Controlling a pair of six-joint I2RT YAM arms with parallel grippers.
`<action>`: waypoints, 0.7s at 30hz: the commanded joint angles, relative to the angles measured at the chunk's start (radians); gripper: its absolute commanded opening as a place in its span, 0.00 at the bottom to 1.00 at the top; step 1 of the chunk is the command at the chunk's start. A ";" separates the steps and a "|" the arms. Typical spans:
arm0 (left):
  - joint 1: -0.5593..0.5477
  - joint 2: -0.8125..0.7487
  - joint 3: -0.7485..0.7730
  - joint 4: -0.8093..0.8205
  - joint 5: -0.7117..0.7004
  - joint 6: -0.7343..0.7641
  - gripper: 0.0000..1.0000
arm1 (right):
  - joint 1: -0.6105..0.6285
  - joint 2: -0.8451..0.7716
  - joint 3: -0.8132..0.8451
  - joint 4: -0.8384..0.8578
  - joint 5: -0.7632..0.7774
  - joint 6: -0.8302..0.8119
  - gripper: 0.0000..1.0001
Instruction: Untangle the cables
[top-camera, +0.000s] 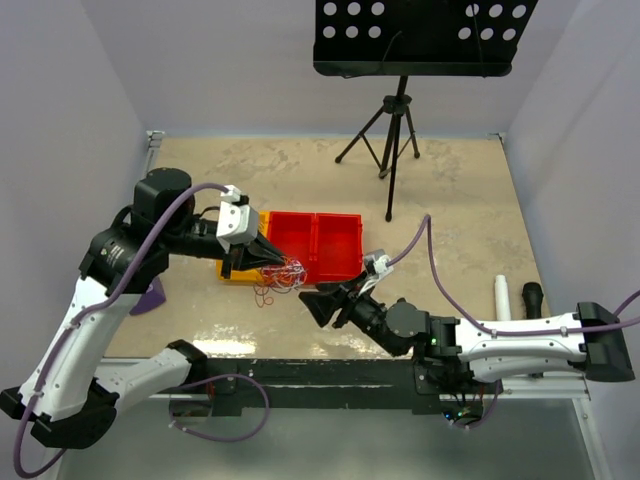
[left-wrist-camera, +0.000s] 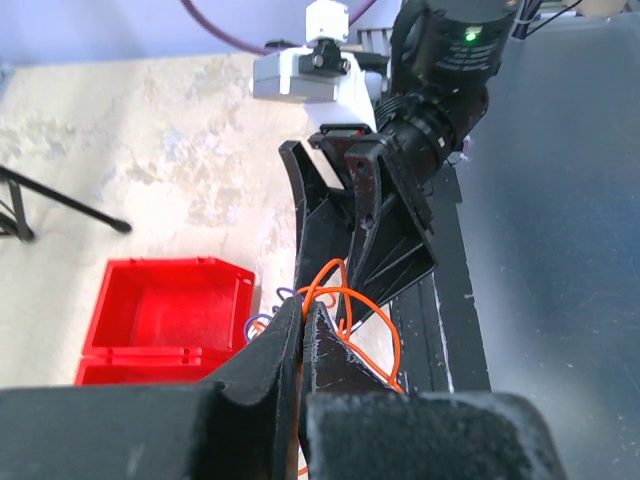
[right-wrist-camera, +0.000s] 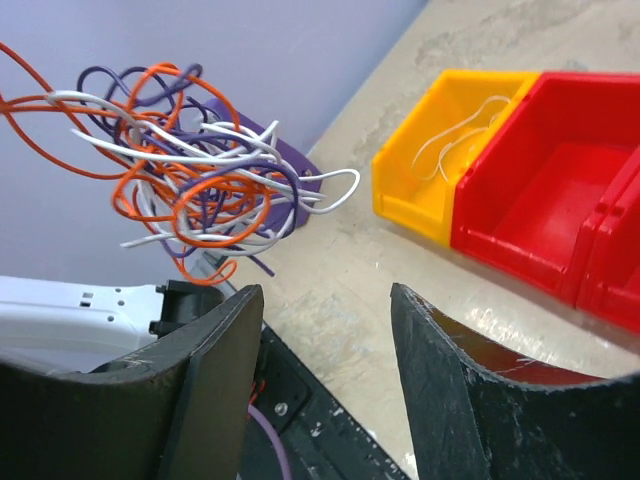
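Nearest you, by the near edge, your right gripper (top-camera: 318, 303) is held well above the desk with its fingers spread wide. Just beyond it the cables (right-wrist-camera: 200, 170), a tangle of orange, white and purple, hang above the desk, up and to the left of those fingers and not touching them. Your left gripper (left-wrist-camera: 303, 318) is pinched tight on an orange loop of the tangle. A purple block (top-camera: 150, 297) lies toward the left edge. Behind the tangle is a yellow bin (right-wrist-camera: 440, 150), partly covered by your left gripper from above, with one white wire (right-wrist-camera: 465, 135) in it. Red bins (top-camera: 315, 245) touch its right side, mid-desk. A white tube (top-camera: 503, 297) and a black tube (top-camera: 533, 297) lie near the right edge. The stand (top-camera: 398, 105) is at the far edge.
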 joint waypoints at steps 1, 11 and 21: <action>0.004 0.000 0.102 -0.052 0.078 0.035 0.00 | 0.007 -0.021 -0.005 0.140 -0.048 -0.207 0.59; 0.005 -0.017 0.135 -0.069 0.167 0.059 0.00 | 0.007 -0.049 0.055 0.148 -0.085 -0.344 0.60; 0.004 -0.018 0.140 -0.132 0.179 0.125 0.00 | 0.012 -0.079 0.130 0.052 -0.142 -0.436 0.60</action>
